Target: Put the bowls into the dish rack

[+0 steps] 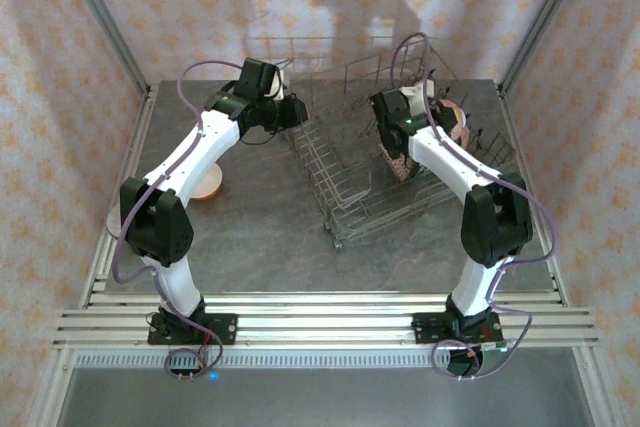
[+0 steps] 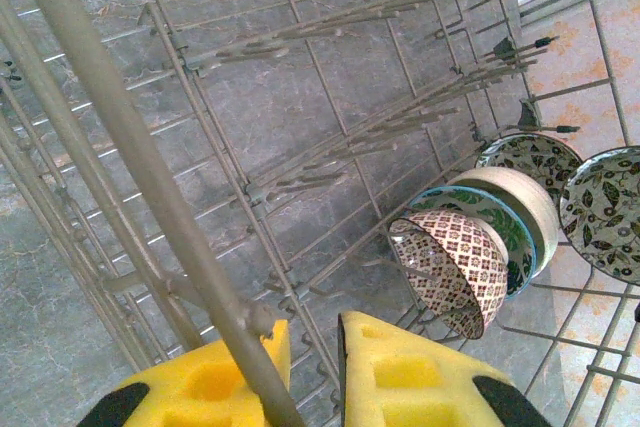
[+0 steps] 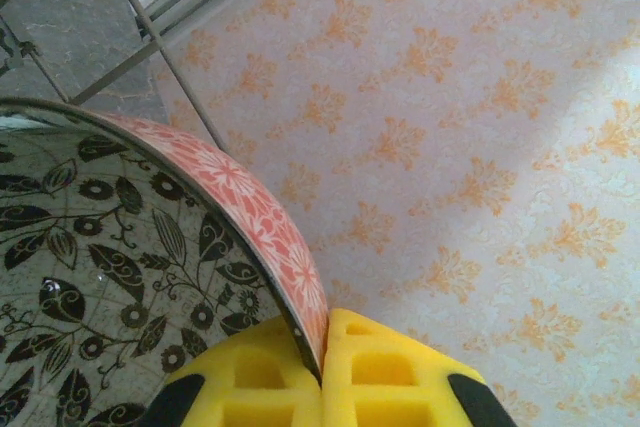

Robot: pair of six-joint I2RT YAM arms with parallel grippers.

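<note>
The dish rack [image 1: 350, 182] sits on the grey table [image 1: 260, 237], right of centre. The left tool [image 1: 290, 112] is at its far left corner. The right tool [image 1: 437, 112] is over its far right side, at a pink bowl [image 1: 457, 127]. An orange bowl [image 1: 208, 189] lies left, half under the left arm.

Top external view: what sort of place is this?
Probably a staged test booth, not a real kitchen: patterned wallpaper panels box in a grey stone-look table, aluminium rails line its near edge, and a wire dish rack stands on it.
</note>
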